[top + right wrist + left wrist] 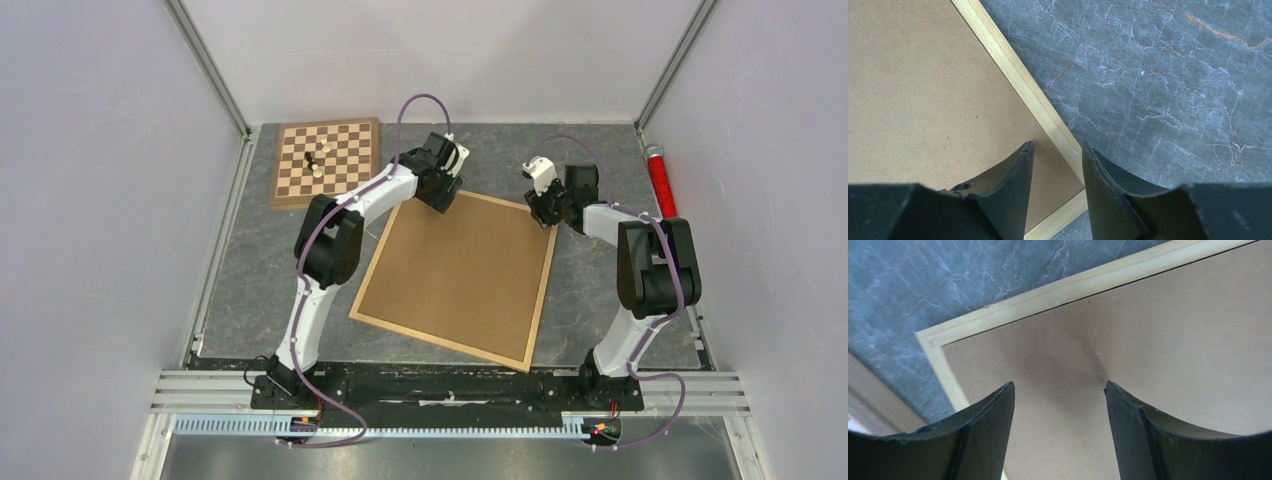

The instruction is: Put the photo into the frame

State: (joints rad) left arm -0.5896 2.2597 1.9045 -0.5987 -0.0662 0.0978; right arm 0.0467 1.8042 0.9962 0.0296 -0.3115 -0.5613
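Observation:
The frame [543, 298], thin light wood, lies flat and turned at an angle in the middle of the table. A brown backing board [455, 270] fills it. The photo is hidden. My left gripper [445, 195] hangs over the frame's far left corner, and in the left wrist view it [1059, 386] is open above the board [1148, 340], just inside the wooden rail [1048, 296]. My right gripper [548, 215] is at the far right corner. In the right wrist view it [1056, 144] is open, its fingertips on either side of the rail [1018, 75] with a gap showing.
A wooden chessboard [326, 160] with a few pieces lies at the far left. A red cylinder [660, 180] lies along the right wall. The grey marble tabletop [600, 290] surrounds the frame, with walls close on three sides.

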